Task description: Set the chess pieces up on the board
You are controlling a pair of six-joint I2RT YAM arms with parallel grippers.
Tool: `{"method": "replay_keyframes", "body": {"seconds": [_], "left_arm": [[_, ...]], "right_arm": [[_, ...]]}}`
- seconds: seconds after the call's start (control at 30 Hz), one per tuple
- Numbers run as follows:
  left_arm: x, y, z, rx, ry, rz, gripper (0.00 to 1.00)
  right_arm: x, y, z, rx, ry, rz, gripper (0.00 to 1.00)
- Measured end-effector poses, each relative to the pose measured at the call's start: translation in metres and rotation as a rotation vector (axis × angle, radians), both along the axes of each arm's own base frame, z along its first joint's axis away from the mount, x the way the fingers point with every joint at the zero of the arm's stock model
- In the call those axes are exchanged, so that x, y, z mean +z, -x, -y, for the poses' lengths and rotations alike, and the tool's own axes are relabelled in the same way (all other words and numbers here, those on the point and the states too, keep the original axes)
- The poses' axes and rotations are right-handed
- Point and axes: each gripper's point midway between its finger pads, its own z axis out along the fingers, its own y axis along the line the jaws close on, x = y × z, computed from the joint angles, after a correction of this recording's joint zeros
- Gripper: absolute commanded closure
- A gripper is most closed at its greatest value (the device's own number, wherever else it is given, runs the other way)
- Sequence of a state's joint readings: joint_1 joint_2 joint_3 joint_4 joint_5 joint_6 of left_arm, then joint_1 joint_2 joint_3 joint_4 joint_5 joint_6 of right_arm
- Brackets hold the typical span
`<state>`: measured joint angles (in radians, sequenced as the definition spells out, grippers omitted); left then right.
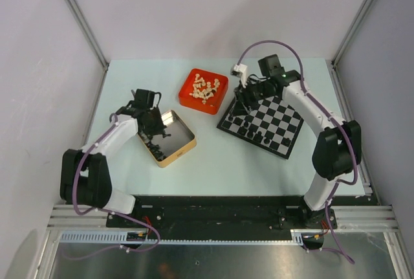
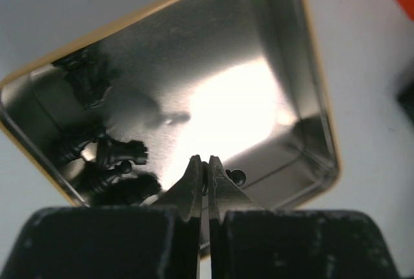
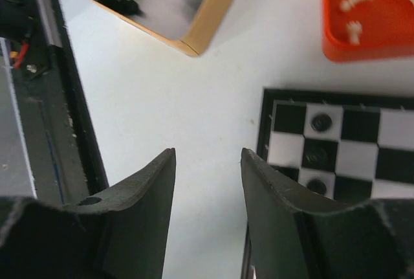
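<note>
The black-and-silver board [image 1: 283, 122] lies at the right, with several black chess pieces [image 1: 250, 132] along its near-left edge. More black pieces [image 2: 110, 156] lie in a gold-rimmed tin [image 1: 181, 152]. My left gripper [image 2: 202, 160] is inside the tin [image 2: 310, 98], shut on a small black piece whose round head [image 2: 236, 177] shows beside the right finger. My right gripper [image 3: 208, 153] is open and empty over bare table, just left of the board's edge [image 3: 265, 123], where black pieces [image 3: 321, 122] stand. In the top view it [image 1: 244, 98] hovers at the board's near-left corner.
A red tray [image 1: 187, 98] of cream pieces [image 1: 206, 87] sits between the tin and the board; it also shows in the right wrist view [image 3: 362, 39]. A dark rail with wiring [image 3: 58, 98] runs along the table's near edge.
</note>
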<state>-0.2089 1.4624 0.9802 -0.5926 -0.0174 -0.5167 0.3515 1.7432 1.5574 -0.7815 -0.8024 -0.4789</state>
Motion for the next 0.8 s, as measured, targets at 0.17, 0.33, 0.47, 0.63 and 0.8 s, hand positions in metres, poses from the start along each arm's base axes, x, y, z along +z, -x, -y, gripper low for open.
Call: {"method": "replay_keyframes", "body": {"seconds": [0.17, 0.33, 0.47, 0.63, 0.8], "left_arm": [[0.028, -0.007, 0.019, -0.007, 0.148, 0.087, 1.0], [0.053, -0.009, 0.048, -0.023, 0.339, 0.16, 1.0], [0.071, -0.007, 0.066, -0.028, 0.479, 0.195, 1.0], [0.088, -0.008, 0.082, -0.042, 0.582, 0.219, 1.0], [0.1, -0.008, 0.093, -0.058, 0.638, 0.232, 1.0]], "right_arm": [[0.013, 0.015, -0.052, 0.117, -0.086, -0.038, 0.49], [0.022, 0.039, -0.105, 0.159, -0.177, -0.153, 0.3], [0.032, 0.044, -0.129, 0.115, -0.243, -0.226, 0.29], [0.032, 0.035, -0.141, 0.049, -0.272, -0.294, 0.3], [0.01, 0.037, -0.153, 0.002, -0.229, -0.353, 0.34]]}}
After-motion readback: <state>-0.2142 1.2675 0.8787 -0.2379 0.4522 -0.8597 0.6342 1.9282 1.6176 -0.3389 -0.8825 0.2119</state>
